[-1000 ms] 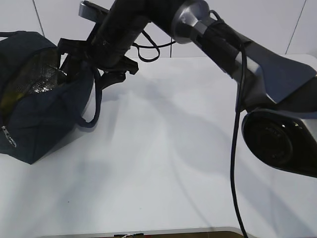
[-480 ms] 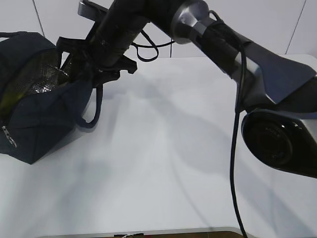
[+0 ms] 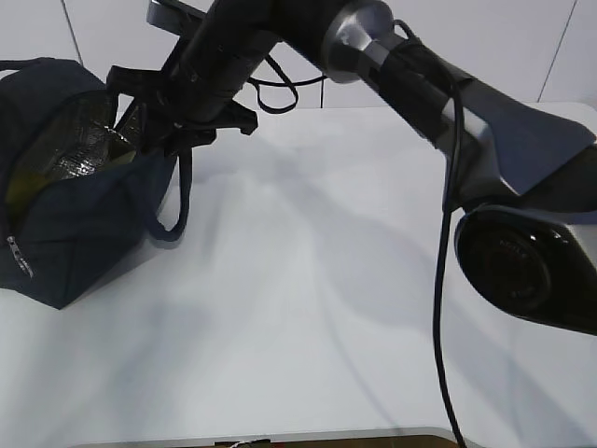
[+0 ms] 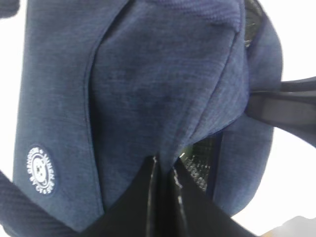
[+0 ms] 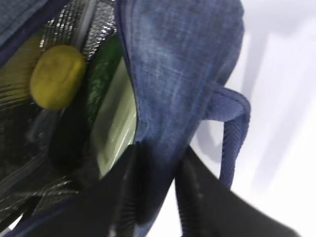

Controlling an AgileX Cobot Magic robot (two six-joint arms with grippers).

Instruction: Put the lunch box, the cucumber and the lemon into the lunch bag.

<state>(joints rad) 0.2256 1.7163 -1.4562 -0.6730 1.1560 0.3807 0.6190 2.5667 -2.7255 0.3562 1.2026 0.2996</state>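
Bag (image 3: 75, 224): dark navy, at the left of the white table (image 3: 326, 280), mouth open toward my right arm, silvery lining showing.
Bag, from my left wrist: the navy outside wall (image 4: 148, 89) fills the view; a round white logo patch (image 4: 41, 169) sits low on the left.
Left gripper (image 4: 165, 170): my fingers are pressed together on a fold of the bag's fabric, no gap between them.
Right gripper (image 5: 158, 163): my fingers straddle the bag's rim (image 5: 163, 98), one inside the mouth and one outside, closing on the navy wall between them.
Right gripper, from outside: at the bag's mouth (image 3: 154, 121), arm reaching across from the right.
Handle (image 5: 232, 133): one strap loops beside my outer right finger; it hangs down the bag's side (image 3: 177, 205).
Lemon (image 5: 57, 76): inside the bag, against the lining, just beside the cucumber.
Cucumber (image 5: 101, 74): inside the bag, lying between lemon and box.
Box (image 5: 116, 123): inside the bag, pale green lid facing me, next to the wall I'm closing on.
Zipper (image 3: 17, 254): visible on the bag's near lower-left corner.
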